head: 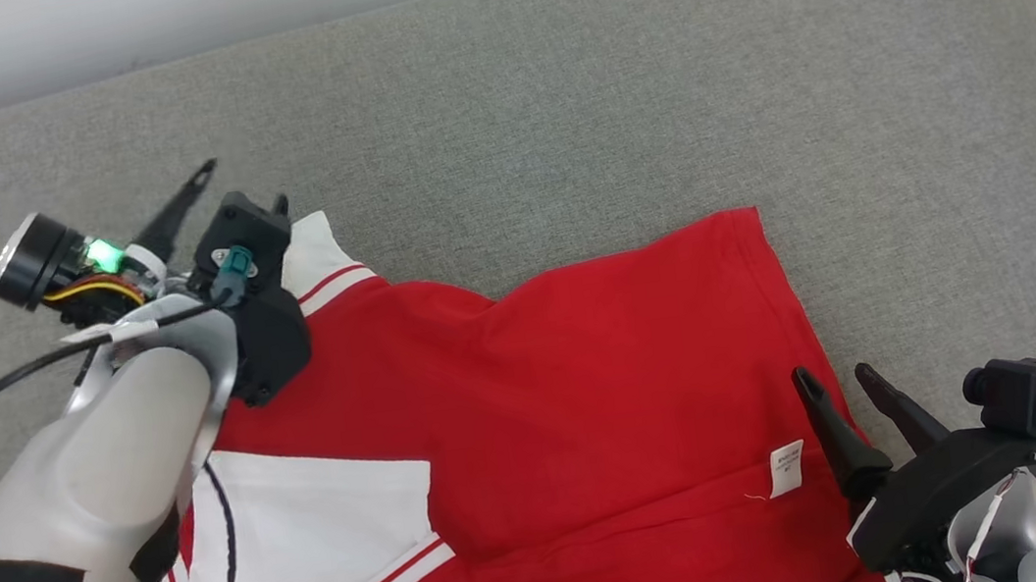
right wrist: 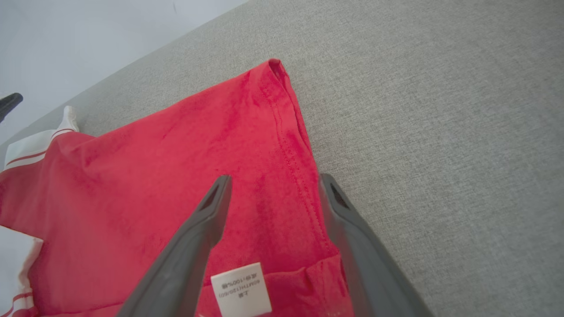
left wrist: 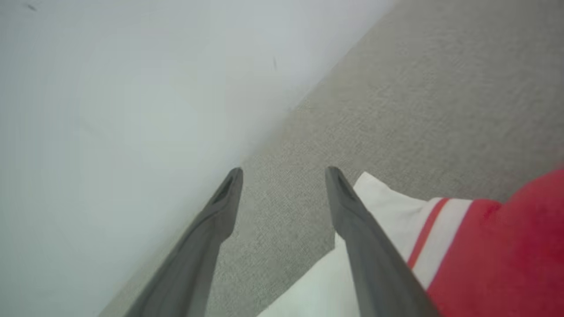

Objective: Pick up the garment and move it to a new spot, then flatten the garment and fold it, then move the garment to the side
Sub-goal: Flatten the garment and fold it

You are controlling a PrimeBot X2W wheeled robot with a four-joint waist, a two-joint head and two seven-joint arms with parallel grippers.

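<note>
Surface: gray woven fabric (head: 649, 67), its far edge against a white wall (head: 149, 20), its far right corner rounded.
Garment: red shirt (head: 568, 374) with white sleeves striped in red, lying spread on the near part of the surface, hem toward the right edge, sleeves toward the left.
Sleeve: one white sleeve tip (head: 314, 242) points toward the far edge, puckered up in a raised peak.
Label: small white tag (head: 787, 468) on the red cloth near the hem.
Left gripper (left wrist: 284, 172): above the far sleeve, fingers spread with bare gray fabric between them, pinching nothing; one finger crosses over the white sleeve in the left wrist view.
Right gripper (head: 833, 374): at the hem, near the right edge, fingers spread and holding nothing; in the right wrist view the hem seam and the tag lie between them.
</note>
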